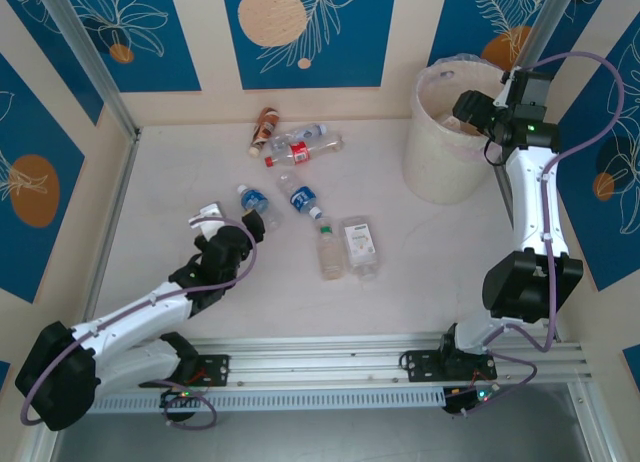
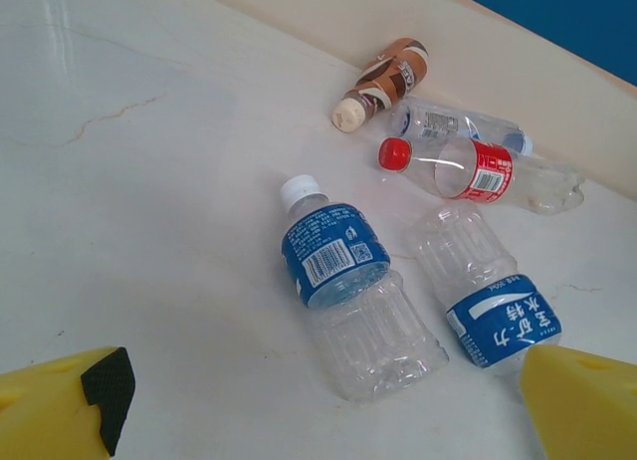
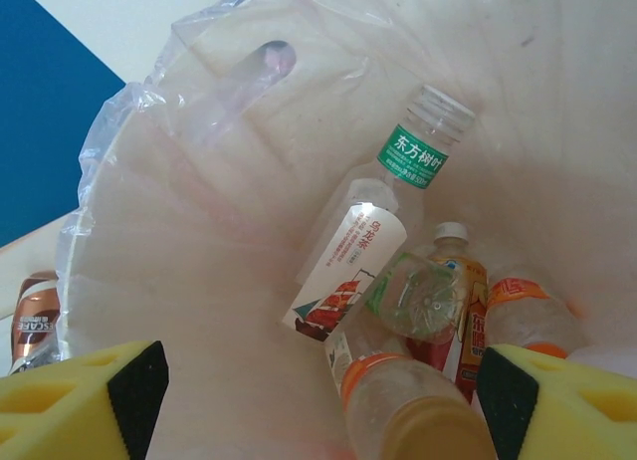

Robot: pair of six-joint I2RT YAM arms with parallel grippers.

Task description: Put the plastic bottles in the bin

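The near strip of the counter (image 1: 400, 312) in front of my bases is bare, and so is its left side up to the wall. My left gripper (image 1: 210, 220) hangs low over that left part, released, jaws spread wide with nothing between them.

Just beyond its yellow fingers (image 2: 60, 410) lie two blue-labelled bottles side by side. One has a white cap (image 2: 333, 256) pointing away from me, and the second (image 2: 493, 316) is just to its right. Right of these, mid-counter, a clear bottle (image 1: 330, 252) and a flat clear bottle (image 1: 358, 244) lie next to each other, with open surface from there across to my right arm.

Farther on, three bottles bunch close under the far wall. The brown bottle (image 2: 383, 82) is nearest the edge, with a clear one (image 2: 448, 121) and a red-capped one (image 2: 468, 166) pressed together beside it, so there is little room behind them.

The bin (image 1: 440, 167) stands in the far right corner, close beside my right arm. My right gripper (image 1: 465, 110) hovers over its rim, jaws parted and grasping nothing. Between its fingers (image 3: 562, 400) I look down into the bag-lined bin. A green-labelled bottle (image 3: 413, 151), a white-labelled one (image 3: 348, 266) and an orange-capped one (image 3: 398, 400) are piled there among others.
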